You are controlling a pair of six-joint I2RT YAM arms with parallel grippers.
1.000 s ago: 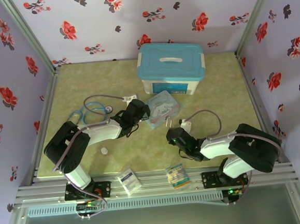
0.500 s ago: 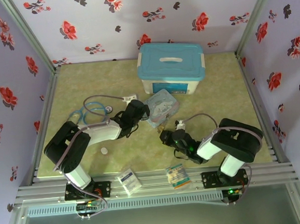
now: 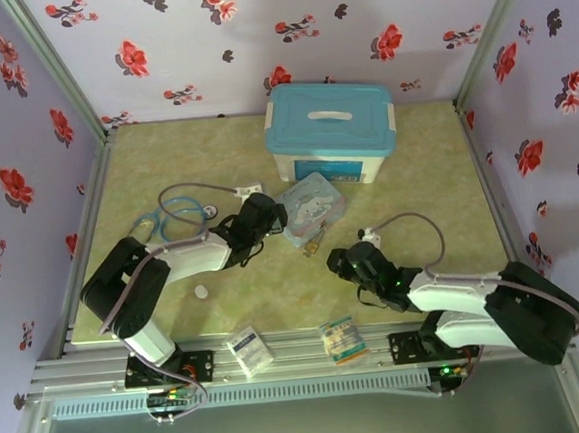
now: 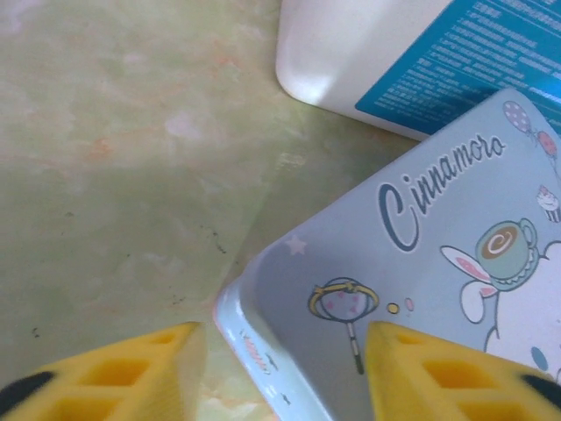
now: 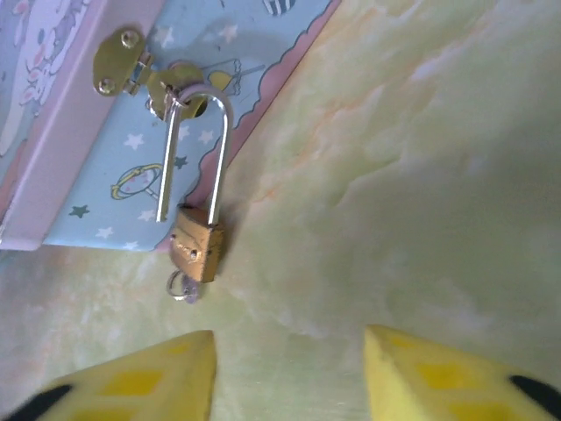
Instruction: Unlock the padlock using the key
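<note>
R gripper (image 5: 289, 355) released, yellow fingers (image 5: 149, 377) spread at frame bottom w/ nothing btwn them. The padlock (image 5: 197, 249) sits left of centre just above, hung thru the hasp (image 5: 118, 57) of the pale-blue tin (image 5: 105, 175) at upper left, one shackle leg out of the brass body, key (image 5: 182, 287) poking from its lower end. L gripper (image 4: 282, 351) released too, fingers straddling the tin's corner at lower centre.

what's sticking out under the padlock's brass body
What looks like the key: just its small silvery looped head shows at the bottom end of the padlock. Its blade cannot be seen, because the brass body covers it.
</note>
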